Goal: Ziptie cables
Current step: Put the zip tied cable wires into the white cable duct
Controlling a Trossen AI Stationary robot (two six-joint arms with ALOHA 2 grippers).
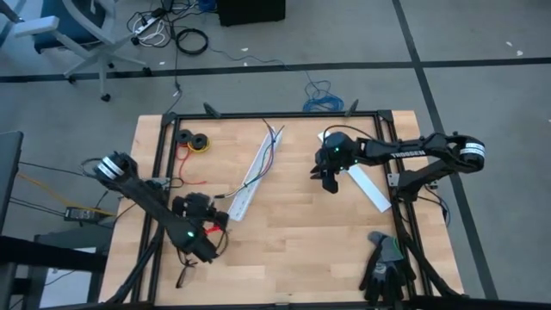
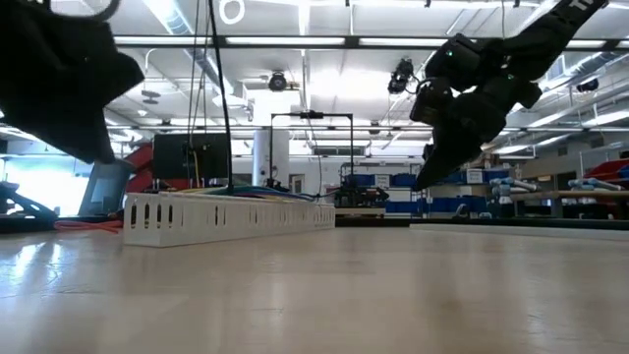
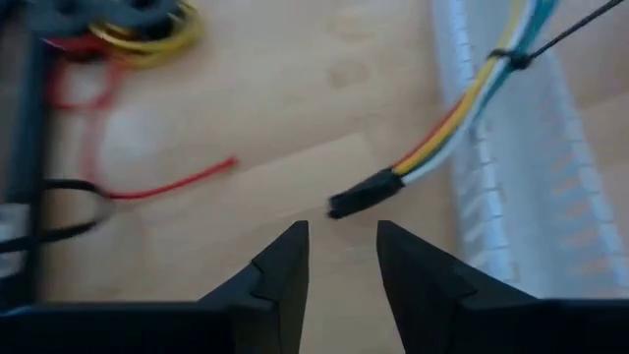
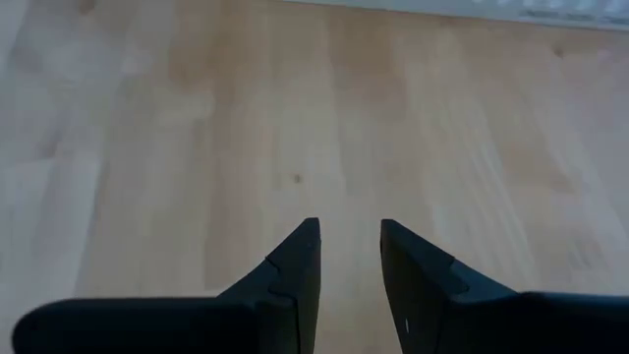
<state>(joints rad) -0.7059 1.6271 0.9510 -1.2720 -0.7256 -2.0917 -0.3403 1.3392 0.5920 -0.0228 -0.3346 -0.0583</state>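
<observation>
The left gripper (image 1: pixel 209 217) hangs over the near left part of the wooden table (image 1: pixel 293 250), close to the black frame rail (image 1: pixel 157 172) along that edge; its fingers (image 3: pixel 285 265) stand slightly apart with nothing between them, just short of the dark plug end of the cables (image 3: pixel 462 108). The cables lie along the white slotted strip (image 1: pixel 254 176), which runs diagonally across the middle of the table, and a thin black ziptie (image 3: pixel 516 59) rings the bundle. The right gripper (image 1: pixel 329 179) hovers above the table right of the strip, its fingers (image 4: pixel 295 270) likewise a little apart and empty over bare wood. A wide stretch of bare board lies between the two arms and toward the near edge. A pair of gloves (image 1: pixel 383 267) rests at the near right corner. Beyond the table, the low view shows a workshop with ceiling strip lights (image 2: pixel 324 41).
</observation>
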